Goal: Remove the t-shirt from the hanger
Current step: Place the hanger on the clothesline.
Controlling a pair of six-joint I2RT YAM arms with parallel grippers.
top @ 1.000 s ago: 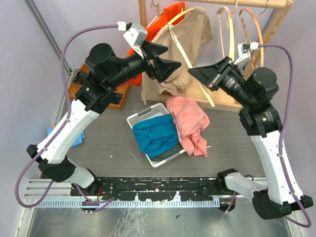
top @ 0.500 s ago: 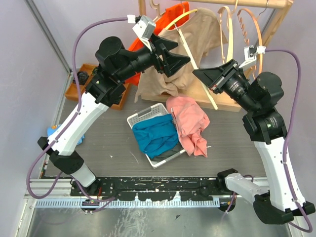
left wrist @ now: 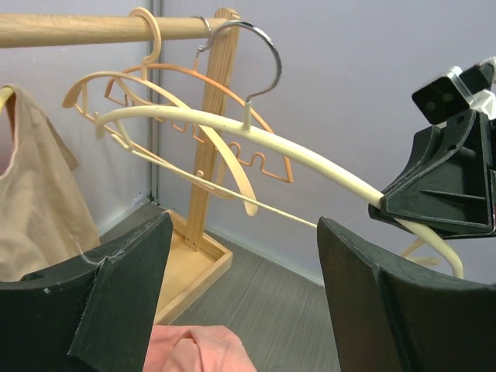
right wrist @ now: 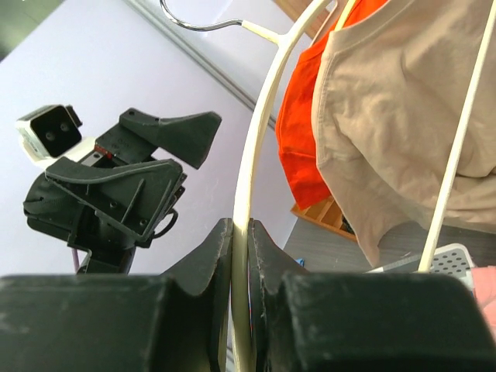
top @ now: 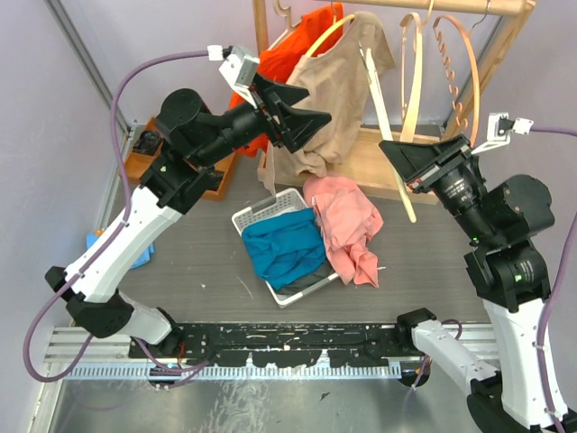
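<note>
pinching cream hanger (right wrist: 249,155) arm: right gripper (right wrist: 240,232), jaws clamped together on it. left gripper (left wrist: 244,232) jaws wide apart, nothing between. beige t-shirt (top: 347,72) draped on another hanger, just beside left gripper, contact unclear. orange garment (top: 293,50) behind shirt. empty hangers (left wrist: 236,174) on wooden rod (left wrist: 77,29) ahead of left gripper, past cream hanger. white basket (top: 257,216) with blue cloth (top: 284,248) and pink cloth (top: 347,221) below both grippers.
</note>
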